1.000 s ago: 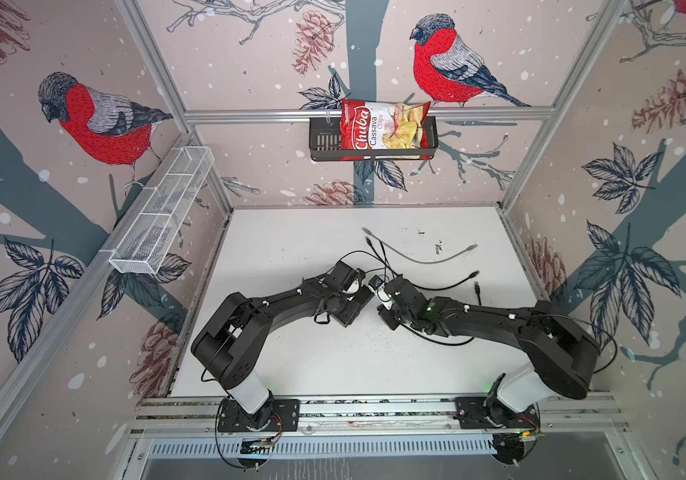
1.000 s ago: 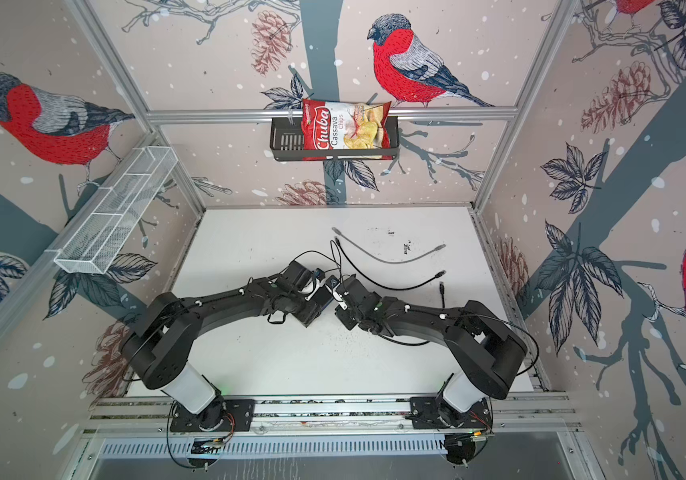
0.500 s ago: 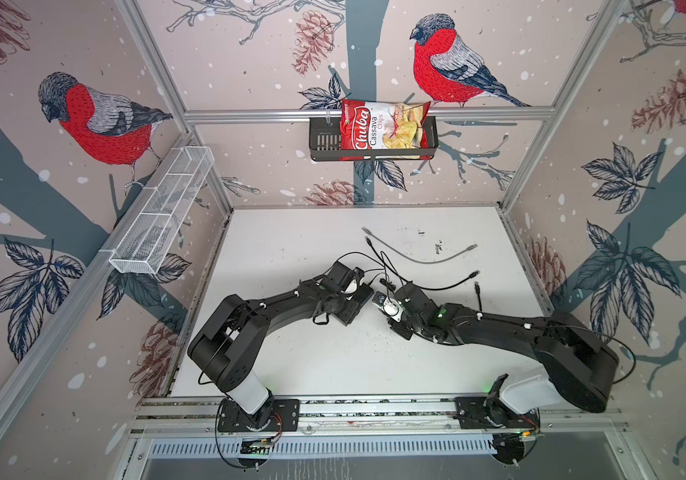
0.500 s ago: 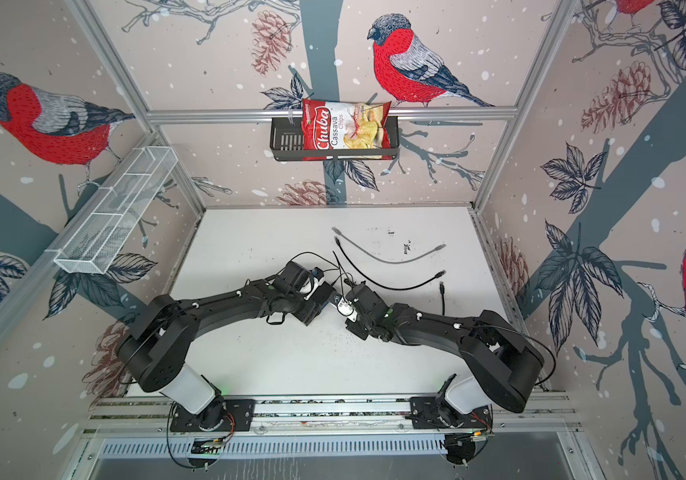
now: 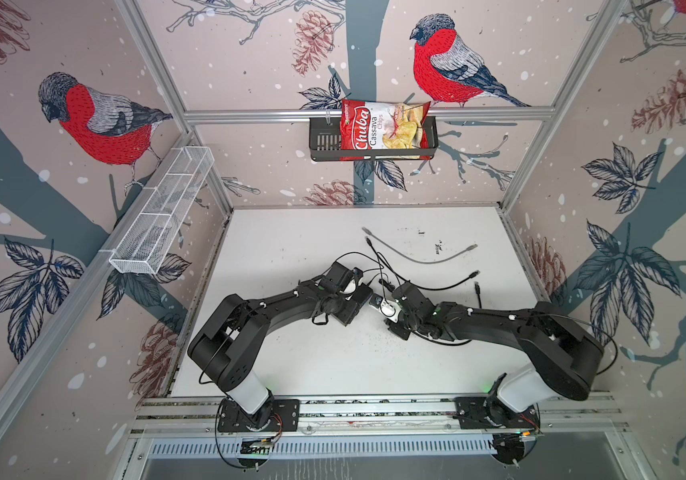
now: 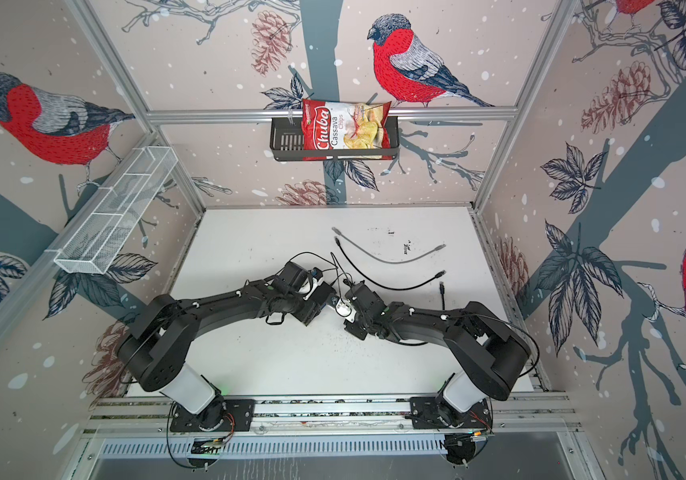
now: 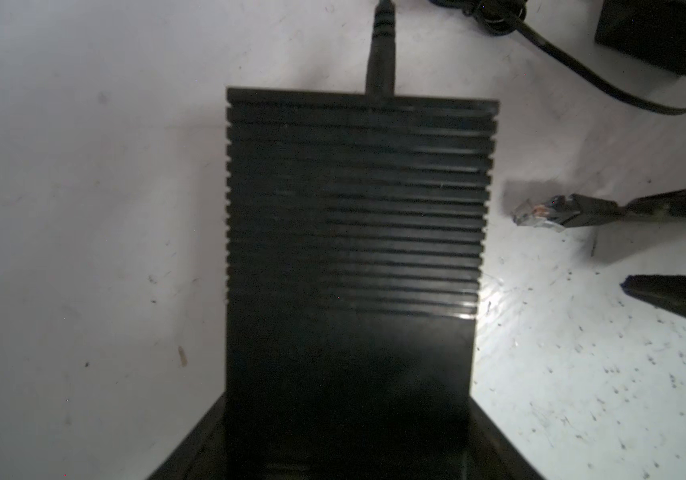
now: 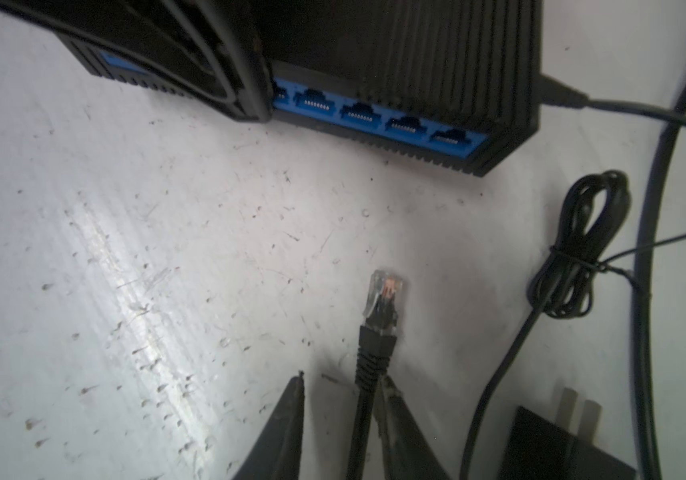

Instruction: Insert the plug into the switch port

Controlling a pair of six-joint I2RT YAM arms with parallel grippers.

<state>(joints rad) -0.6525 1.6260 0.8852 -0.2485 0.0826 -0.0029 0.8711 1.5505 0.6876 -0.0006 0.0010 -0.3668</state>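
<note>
Blk basket (image 5: 324,141) — chips bag (image 5: 378,129) inside.

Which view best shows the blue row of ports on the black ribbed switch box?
Right wrist: the blue port row faces the camera, sockets distinct. Left wrist shows only the black box's ribbed top; in both top views it is too small.

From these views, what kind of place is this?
Probably a robot test cell, not a home: aluminium frame, bird-print walls, left arm and right arm bolted to a rail, white tabletop.
</note>
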